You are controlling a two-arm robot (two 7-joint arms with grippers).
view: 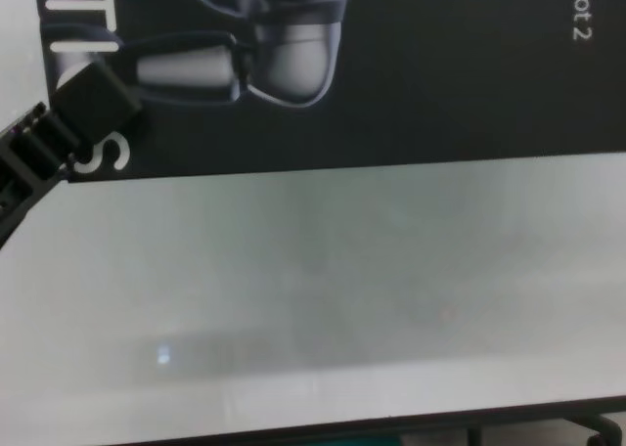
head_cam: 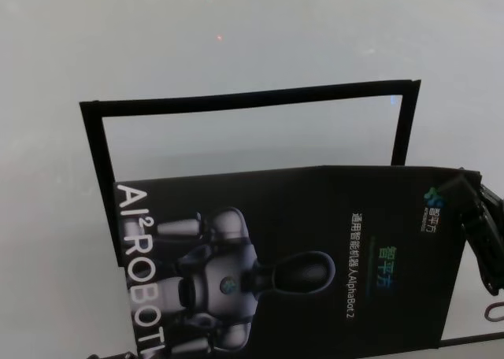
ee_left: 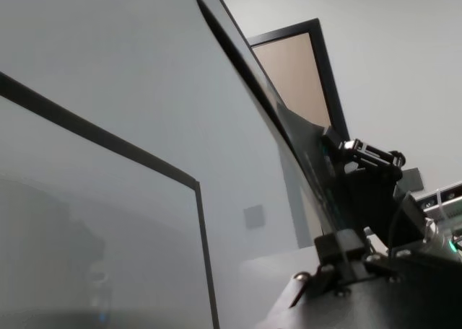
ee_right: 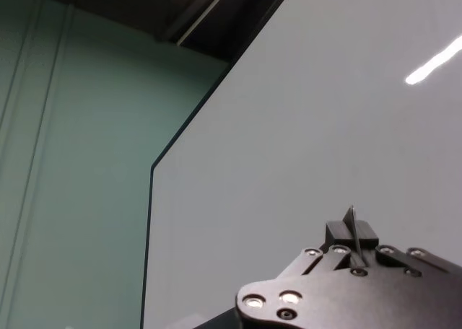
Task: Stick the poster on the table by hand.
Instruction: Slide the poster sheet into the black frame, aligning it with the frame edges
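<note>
The poster (head_cam: 315, 257) hangs over the pale desk (head_cam: 236, 44), covering the near part of a black tape outline (head_cam: 244, 98) — the left hand (view: 93, 104) pinches its near left corner, the right hand (head_cam: 472, 198) its far right corner, both closed on it.

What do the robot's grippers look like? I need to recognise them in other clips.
Both are matt black and blocky. The left gripper ends in a square black pad on a ribbed, stepped finger. The right gripper shows dark jointed links by the poster. In the wrist views, flat black plates carry small silver screws. A small green light and pale cables show beside the left one.
</note>
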